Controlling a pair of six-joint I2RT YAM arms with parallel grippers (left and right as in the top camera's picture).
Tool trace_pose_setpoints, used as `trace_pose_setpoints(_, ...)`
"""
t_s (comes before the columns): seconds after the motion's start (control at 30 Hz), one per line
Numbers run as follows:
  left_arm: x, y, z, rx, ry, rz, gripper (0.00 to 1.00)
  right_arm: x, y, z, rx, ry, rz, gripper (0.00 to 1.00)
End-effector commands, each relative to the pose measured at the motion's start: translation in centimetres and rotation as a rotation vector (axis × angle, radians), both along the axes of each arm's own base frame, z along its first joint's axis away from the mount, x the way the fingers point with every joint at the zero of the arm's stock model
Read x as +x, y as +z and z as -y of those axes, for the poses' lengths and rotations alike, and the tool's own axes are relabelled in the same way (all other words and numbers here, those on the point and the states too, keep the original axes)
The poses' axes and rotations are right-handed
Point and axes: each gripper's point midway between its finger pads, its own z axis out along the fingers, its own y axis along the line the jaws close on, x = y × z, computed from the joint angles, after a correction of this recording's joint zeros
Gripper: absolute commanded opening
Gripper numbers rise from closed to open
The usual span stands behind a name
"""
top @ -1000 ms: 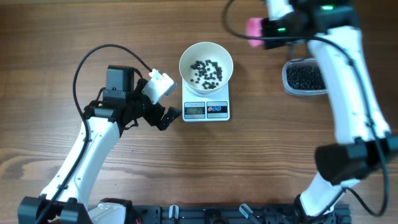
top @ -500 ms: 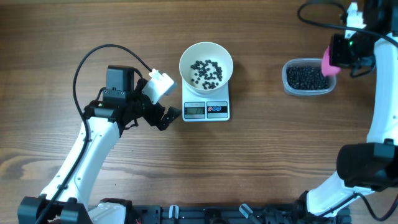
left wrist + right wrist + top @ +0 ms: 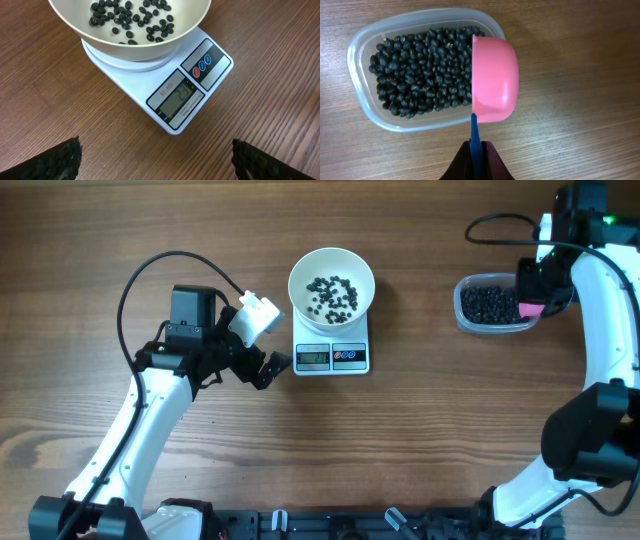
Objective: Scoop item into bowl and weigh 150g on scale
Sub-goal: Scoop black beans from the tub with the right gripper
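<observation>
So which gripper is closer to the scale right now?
Left. The left gripper sits open just beside the scale; the right gripper holds the pink scoop at the tub, far off.

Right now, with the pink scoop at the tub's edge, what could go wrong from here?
1. The pink scoop sits over the rim of the tub; digging in could snag it, shoving the tub or flicking beans out.
2. The right fingers pinch only the thin blue handle, so a loaded scoop might twist and spill before the bowl.
</observation>
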Motion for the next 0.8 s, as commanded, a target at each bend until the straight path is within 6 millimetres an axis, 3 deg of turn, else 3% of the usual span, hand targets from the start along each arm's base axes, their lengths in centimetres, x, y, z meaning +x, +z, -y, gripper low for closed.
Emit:
trace_pose_setpoints(0.0, -0.2, -0.1, 0.0, -0.008, -0.006, -0.002, 1.00, 0.4, -1.2, 0.4, -0.025, 0.026, -0.012, 0.04)
trace_pose_setpoints(0.13, -0.2, -0.1, 0.0, -0.008, -0.006, -0.002, 1.00, 1.4, -2.2, 0.8, -0.043, 0.023, -0.002, 0.04)
trace_pose_setpoints(0.37, -0.2, -0.1, 0.0, -0.008, -0.006, -0.002, 1.00, 1.0, -5.4, 1.0, -0.048, 0.029, -0.105, 0.04)
trace_pose_setpoints(0.5, -0.2, -0.1, 0.0, -0.008, -0.007, -0.002, 1.00, 1.0, -6.4, -1.2, 0.042, 0.115, -0.130, 0.04)
trace_pose_setpoints(0.77, -0.2, -0.1, 0.0, -0.008, -0.006, -0.002, 1.00, 0.3, -6.6, -4.8, 0.238, 0.189, -0.142, 0.04)
